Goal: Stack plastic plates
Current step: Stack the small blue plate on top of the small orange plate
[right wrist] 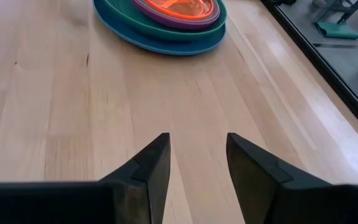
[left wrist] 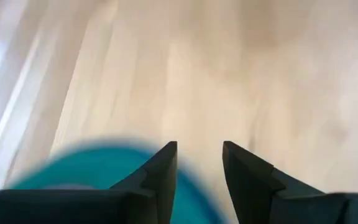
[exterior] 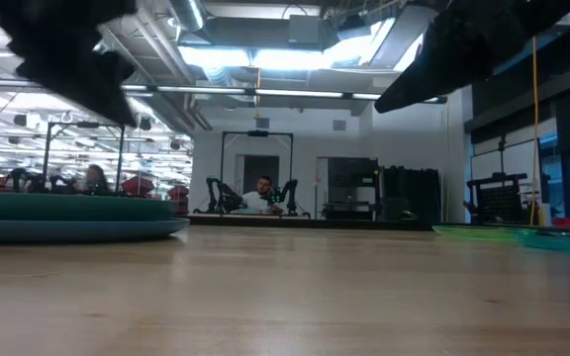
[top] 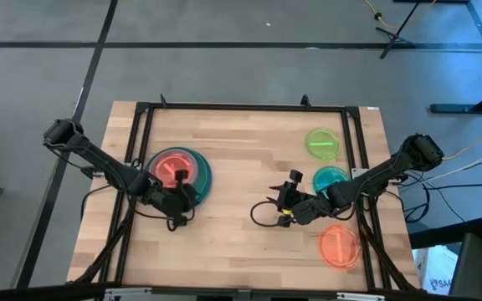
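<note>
Right gripper (top: 284, 203) open and empty, nearest to teal plate (top: 330, 178), just beside its arm. Stack (top: 178, 171) well apart, across bench (top: 241, 142). Left gripper (left wrist: 199, 163) open at stack edge.

A round stack of plastic plates (top: 179, 173) lies near the left edge of the pale, straight-grained wooden table (top: 241, 150): a blue plate at the bottom, a teal-green one on it, a magenta one above, and a translucent orange-red plate on top. Toward the right edge lie three single plates: a translucent lime-green round plate (top: 322, 143) nearest the far edge, a teal round plate (top: 331, 178) in the middle, and a translucent orange round plate (top: 339, 245) nearest the front edge. Both arms are dark, almost black, and so is the frame (top: 241, 107) around the table.
</note>
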`<action>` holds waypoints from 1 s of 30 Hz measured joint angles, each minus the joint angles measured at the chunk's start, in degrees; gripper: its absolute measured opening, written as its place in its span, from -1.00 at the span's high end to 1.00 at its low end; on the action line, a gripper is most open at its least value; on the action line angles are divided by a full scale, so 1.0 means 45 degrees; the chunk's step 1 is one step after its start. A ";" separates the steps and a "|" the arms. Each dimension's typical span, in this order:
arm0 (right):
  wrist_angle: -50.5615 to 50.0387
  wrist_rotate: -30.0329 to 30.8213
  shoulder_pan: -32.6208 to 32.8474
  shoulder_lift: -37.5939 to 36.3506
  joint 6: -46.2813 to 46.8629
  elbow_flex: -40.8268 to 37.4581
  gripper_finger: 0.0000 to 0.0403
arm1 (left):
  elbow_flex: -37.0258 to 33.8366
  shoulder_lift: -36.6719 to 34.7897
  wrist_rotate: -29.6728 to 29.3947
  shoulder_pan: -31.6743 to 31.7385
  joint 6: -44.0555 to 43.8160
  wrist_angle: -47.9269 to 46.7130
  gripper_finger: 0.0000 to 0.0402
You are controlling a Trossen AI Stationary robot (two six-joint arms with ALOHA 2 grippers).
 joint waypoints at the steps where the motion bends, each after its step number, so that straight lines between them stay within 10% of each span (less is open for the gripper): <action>1: -0.0049 0.0000 0.0000 0.0000 0.0000 0.0000 0.26 | -0.0158 0.0000 -0.0001 -0.0003 0.0473 0.1002 0.39; 11: -0.0339 -0.1993 0.0015 0.0000 0.0900 0.0008 0.26 | -0.2960 0.0829 0.0646 -0.0022 0.4054 1.1249 0.39; 17: -0.3294 -0.4373 0.0063 0.0000 0.4160 0.0010 0.26 | -0.3088 0.1388 0.0666 -0.0022 0.3952 1.1563 0.39; 30: -1.1117 -0.4651 0.1765 0.0005 1.3314 0.0010 0.26 | -0.3088 0.1520 0.0023 0.0352 0.3863 1.1567 0.39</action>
